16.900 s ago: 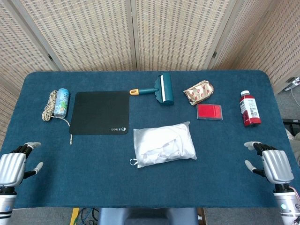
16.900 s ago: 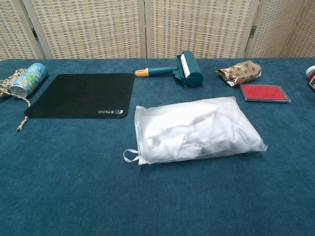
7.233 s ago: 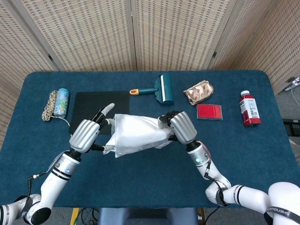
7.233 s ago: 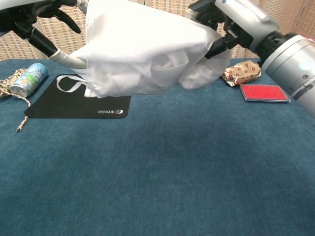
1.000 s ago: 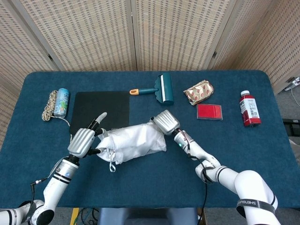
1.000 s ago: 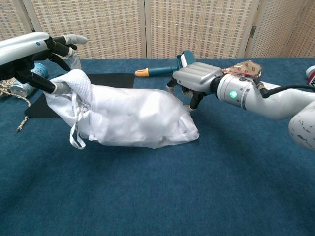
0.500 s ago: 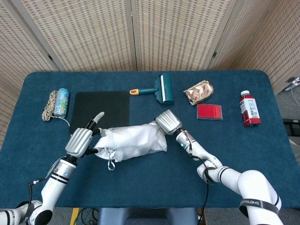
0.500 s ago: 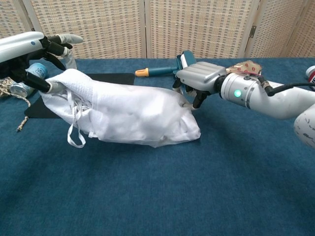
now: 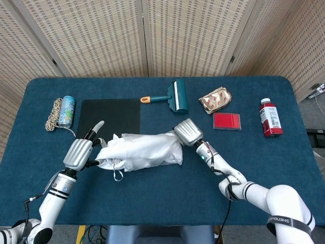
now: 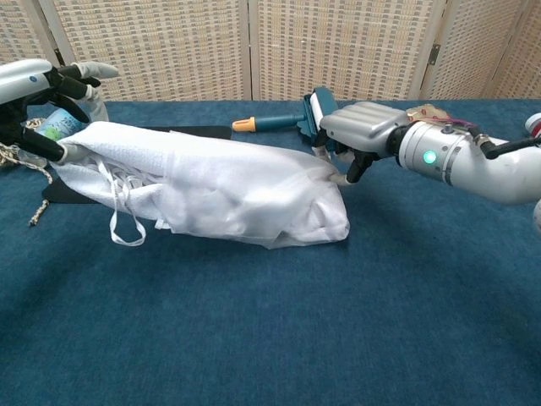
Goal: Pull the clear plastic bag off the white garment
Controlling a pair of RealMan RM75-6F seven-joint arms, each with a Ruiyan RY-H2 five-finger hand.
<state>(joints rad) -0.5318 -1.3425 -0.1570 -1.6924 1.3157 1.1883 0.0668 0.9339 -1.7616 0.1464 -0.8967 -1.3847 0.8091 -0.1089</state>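
At far left on the blue surface point(image 9: 152, 203): a coil of rope point(image 9: 52, 114) and a drink can point(image 9: 66, 111), touching. Next, a black mat point(image 9: 114, 114). Left robot hand point(image 9: 80, 153) clamped on the white garment sticking out of the open end of the clear plastic bag point(image 9: 152, 145), one finger sticking straight out, a drawstring loop point(image 9: 118, 174) dangling below. White garment point(image 10: 211, 190) partly out of the bag, stretched lengthwise between the two hands at the middle of the surface, lying partly over the mat's near edge. Right robot hand point(image 9: 187, 132) at the bag's closed end, fingers curled down onto the plastic and pinching it. Behind, a teal lint roller point(image 9: 175, 96) with an orange-tipped handle. Further right, a foil snack packet point(image 9: 215, 99), a red flat case point(image 9: 227, 121) just in front of it, and a red bottle point(image 9: 270, 118) near the right edge.
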